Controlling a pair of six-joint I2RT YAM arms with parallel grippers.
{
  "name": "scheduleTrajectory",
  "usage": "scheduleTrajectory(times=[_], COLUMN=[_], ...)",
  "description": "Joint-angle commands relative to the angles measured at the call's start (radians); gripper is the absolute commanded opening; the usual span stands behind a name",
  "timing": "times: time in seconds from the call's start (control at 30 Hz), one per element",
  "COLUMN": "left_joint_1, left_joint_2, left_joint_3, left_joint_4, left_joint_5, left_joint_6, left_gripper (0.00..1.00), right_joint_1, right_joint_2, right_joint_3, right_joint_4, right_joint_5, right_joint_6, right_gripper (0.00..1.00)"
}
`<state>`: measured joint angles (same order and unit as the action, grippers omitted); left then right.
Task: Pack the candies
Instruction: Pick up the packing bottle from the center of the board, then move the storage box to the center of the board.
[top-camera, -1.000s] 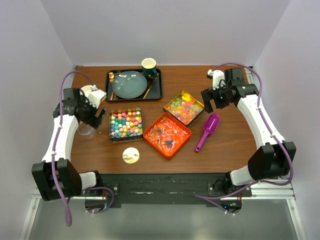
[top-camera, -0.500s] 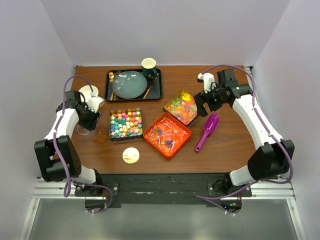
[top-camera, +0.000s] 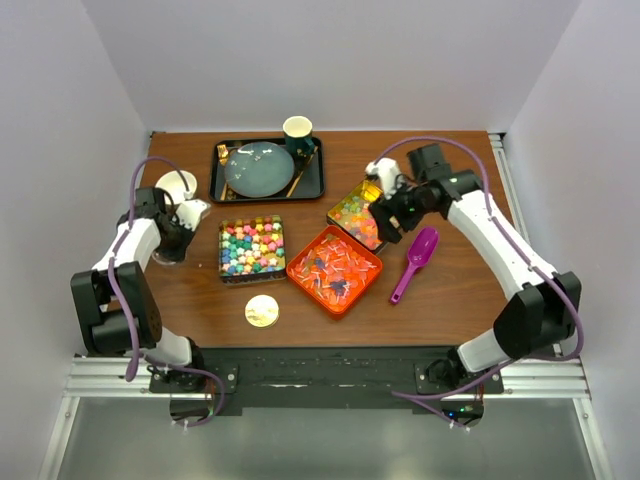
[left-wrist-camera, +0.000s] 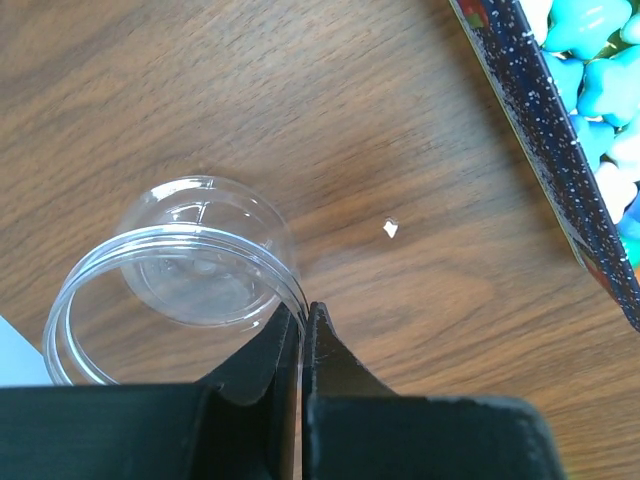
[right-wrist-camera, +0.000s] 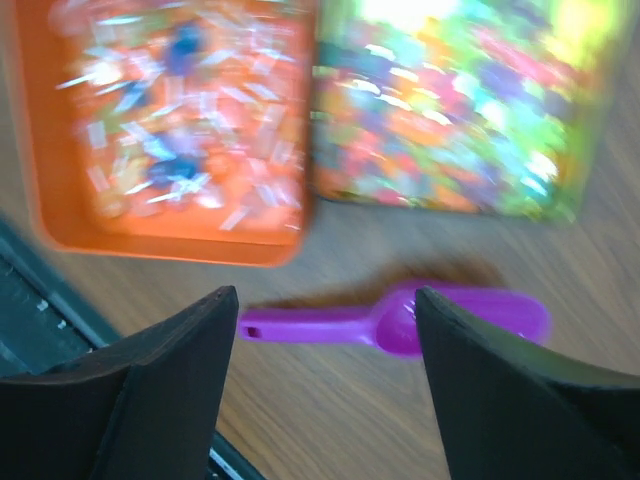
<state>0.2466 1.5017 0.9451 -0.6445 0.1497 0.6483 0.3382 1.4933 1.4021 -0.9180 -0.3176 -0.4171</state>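
As the candies (top-camera: 250, 247) are tiny, loose and apt to roll, lift them with the scoop (right-wrist-camera: 400, 320), held by its handle at lower centre under the wide-apart right gripper (right-wrist-camera: 325, 300), while the left gripper (left-wrist-camera: 301, 315) pinches the jar (left-wrist-camera: 190, 260) at its rim.

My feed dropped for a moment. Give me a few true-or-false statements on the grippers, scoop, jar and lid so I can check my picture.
The right gripper is open above the purple scoop. True.
The scoop lies inside a candy tray. False: it lies on the table beside the orange tray.
The left gripper is shut on the rim of the clear jar. True.
The jar is already filled. False: it looks empty.
The lid is on the jar. False: the gold lid lies on the table, apart from it.
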Motion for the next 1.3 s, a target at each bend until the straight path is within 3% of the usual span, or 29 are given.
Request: scheduleTrajectory(times=[0.0, 0.13, 0.23, 0.4, 0.6, 0.87, 0.97, 1.27], left_joint_1=[0.006, 0.005, 0.002, -0.050, -0.227, -0.297, -0.381, -0.777], left_joint_2=[-0.067, -0.168, -0.273, -0.501, -0.687, -0.618, -0.603, -0.519], left_joint_3=[-0.046, -0.040, 0.000, -0.006, -0.046, 0.018, -0.006, -0.037], left_joint_4=[0.005, -0.015, -0.075, -0.147, -0.248, -0.420, -0.448, -0.288], left_joint_5=[0.022, 0.027, 0.091, 0.214, 0.292, 0.450, 0.453, 0.323], left_joint_6=[0.023, 0.059, 0.071, 0.145, 0.177, 0.217, 0.196, -0.033], left_gripper=[0.00, 0.00, 0.00, 0.00, 0.00, 0.00, 0.00, 0.00], right_joint_1=[0.129, 0.254, 0.300, 0.315, 0.315, 0.312, 0.285, 0.220], right_joint_2=[0.047, 0.140, 0.203, 0.280, 0.401, 0.533, 0.590, 0.728], right_joint_3=[-0.040, -0.029, -0.015, -0.003, 0.069, 0.173, 0.236, 0.399], right_joint_4=[-0.004, 0.033, 0.067, 0.157, 0.185, 0.248, 0.251, 0.292], right_joint_5=[-0.107, -0.107, -0.062, 0.041, 0.119, 0.235, 0.222, 0.314], right_joint_6=[-0.113, -0.112, -0.107, -0.069, -0.011, 0.015, 0.067, 0.080], right_gripper=[0.60, 0.14, 0.01, 0.00, 0.00, 0.00, 0.00, 0.00])
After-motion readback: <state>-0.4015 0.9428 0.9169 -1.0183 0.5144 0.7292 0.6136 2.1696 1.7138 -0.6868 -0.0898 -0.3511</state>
